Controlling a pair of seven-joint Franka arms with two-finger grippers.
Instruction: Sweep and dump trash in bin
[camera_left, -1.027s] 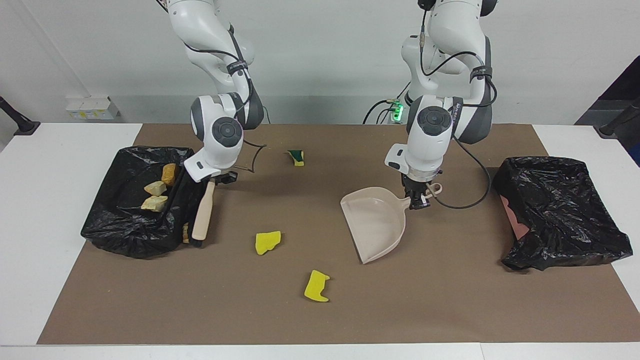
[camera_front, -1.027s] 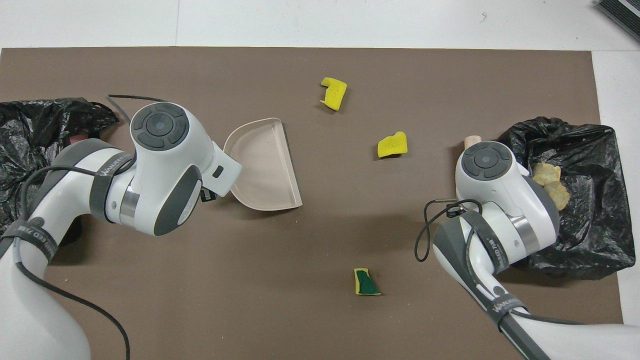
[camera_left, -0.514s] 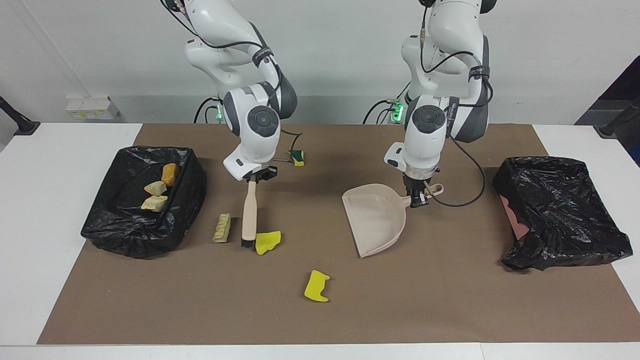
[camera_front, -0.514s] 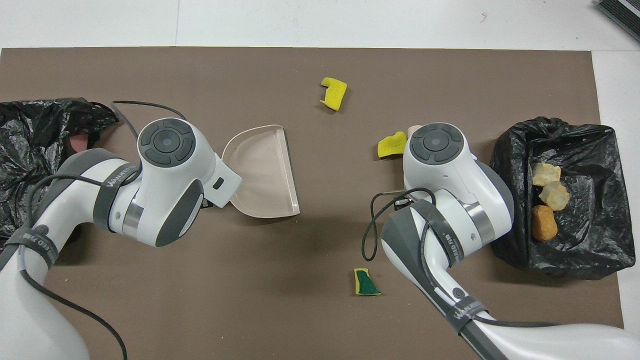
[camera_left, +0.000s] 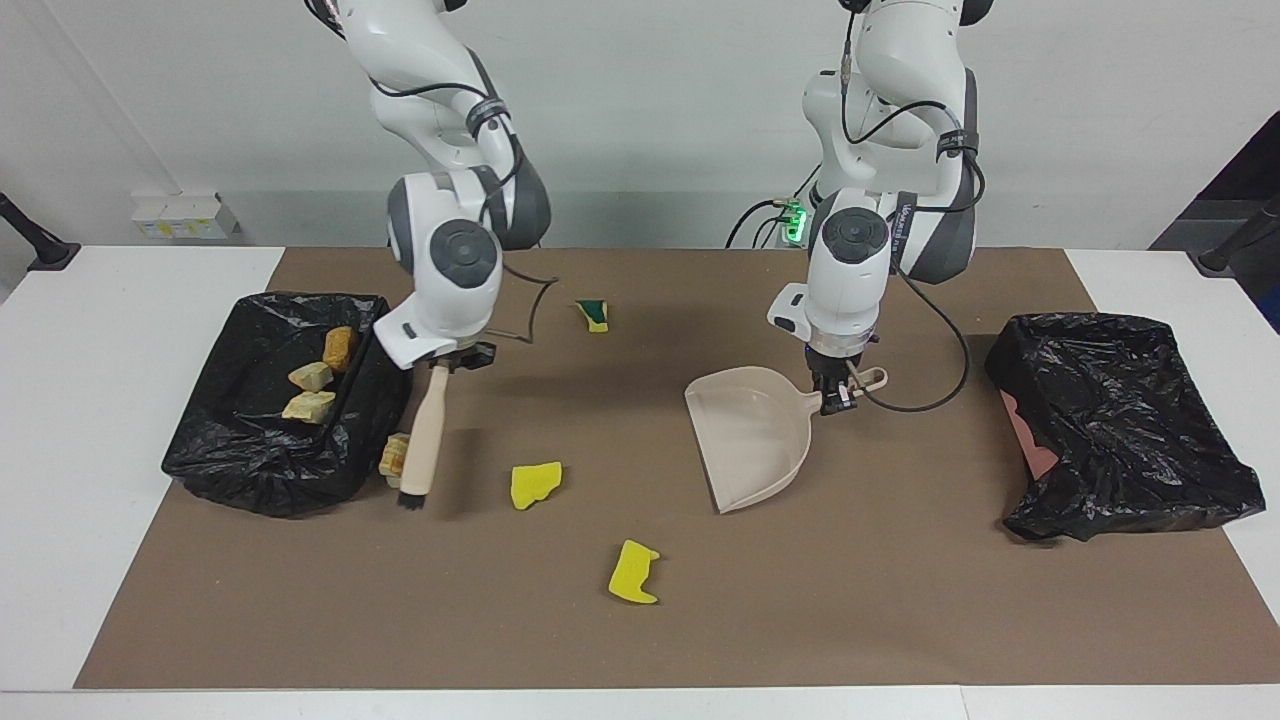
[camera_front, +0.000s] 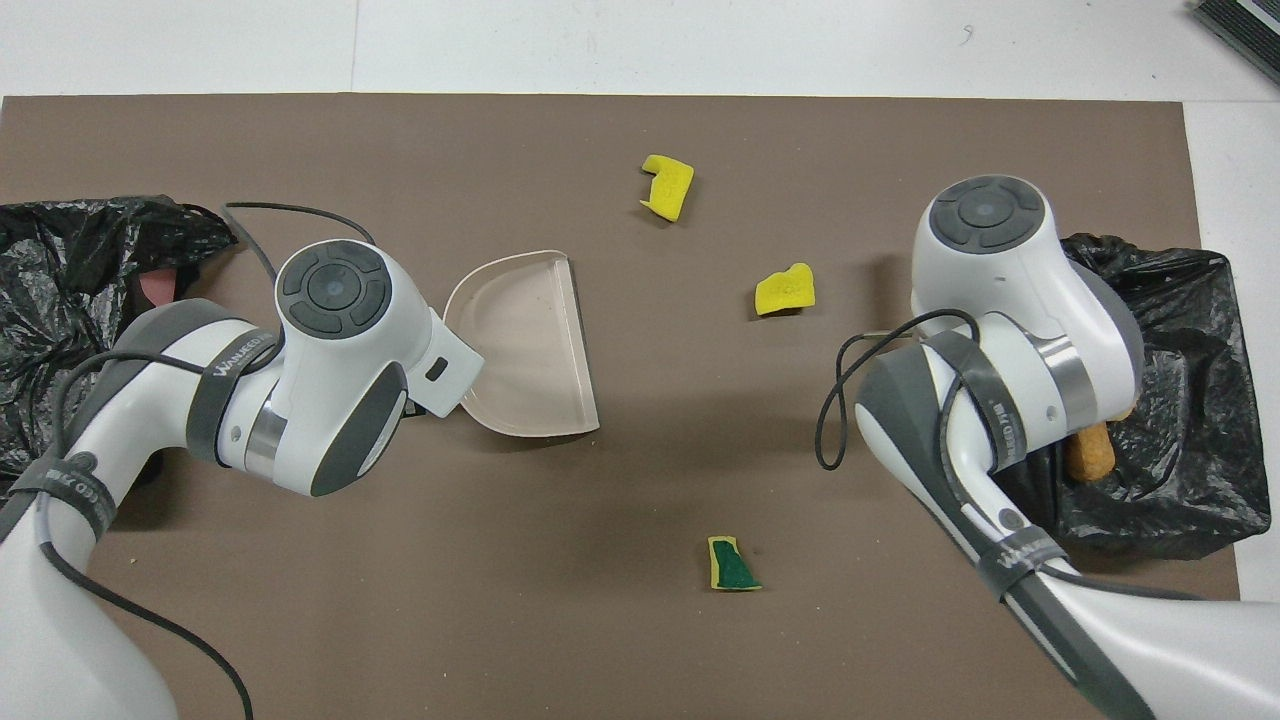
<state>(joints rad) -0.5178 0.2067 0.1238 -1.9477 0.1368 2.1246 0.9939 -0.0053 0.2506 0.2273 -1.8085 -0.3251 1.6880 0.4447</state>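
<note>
trash (camera_left: 535, 484), yellow scraps, golden-brown chunks

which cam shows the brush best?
Facing view: the brush shows whole, its handle held in the right claw, its bristles above the mat beside a bread chunk at the bin. In the overhead view, the right arm covers it entirely.

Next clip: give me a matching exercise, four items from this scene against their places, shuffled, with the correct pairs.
Items
1. brush
2. dustpan
3. green-backed sponge scrap
4. golden-brown chunks

Places
A. in the black bin at the right arm's end
B. held by the left end effector
C. alone on the mat, nearest the robots
D. held by the right end effector

Pairs: 1-D, 2-B, 3-C, 4-A
</note>
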